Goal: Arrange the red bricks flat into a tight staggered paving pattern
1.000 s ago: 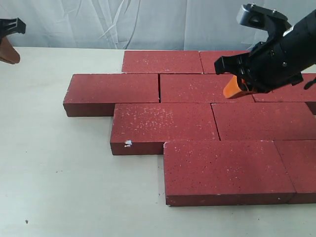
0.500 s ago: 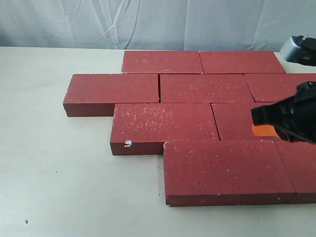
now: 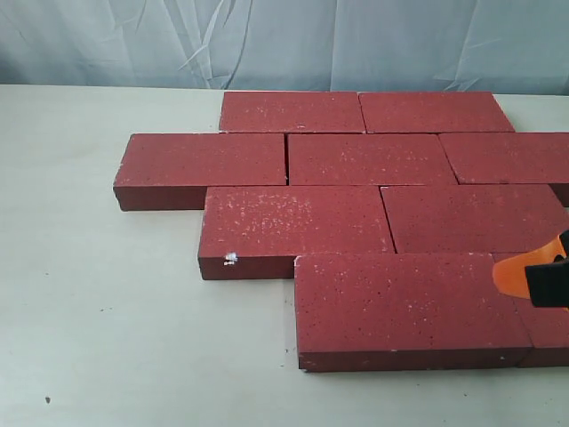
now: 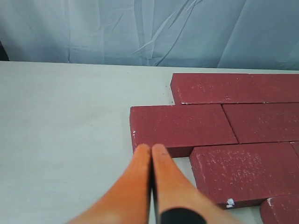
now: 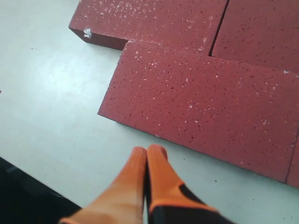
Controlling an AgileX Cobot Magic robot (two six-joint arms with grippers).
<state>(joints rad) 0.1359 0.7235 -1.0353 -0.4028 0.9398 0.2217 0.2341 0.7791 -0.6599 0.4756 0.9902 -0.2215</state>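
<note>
And there it was, the red bricks (image 3: 373, 196) lay flat on the pale table (image 3: 98, 294) in four stepped rows: two at the back, three behind the middle, two more, then two at the front, each row offset from the one behind it. The joints looked tight, bar a thin dark seam at the end of the leftmost brick (image 3: 204, 160) in the second row, so I judged the paving all but done, with perhaps a last nudge there. The left gripper (image 4: 151, 148) hung high up, well away from that brick, its orange fingers pressed together on nothing. The right gripper (image 5: 148, 151) hovered off the near edge of the front brick (image 3: 400, 302), fingers likewise pinched and empty. Around them: a creased grey cloth (image 3: 267, 44) behind, a small white chip (image 3: 230, 259) on one brick corner, and nothing blocking either arm.
</note>
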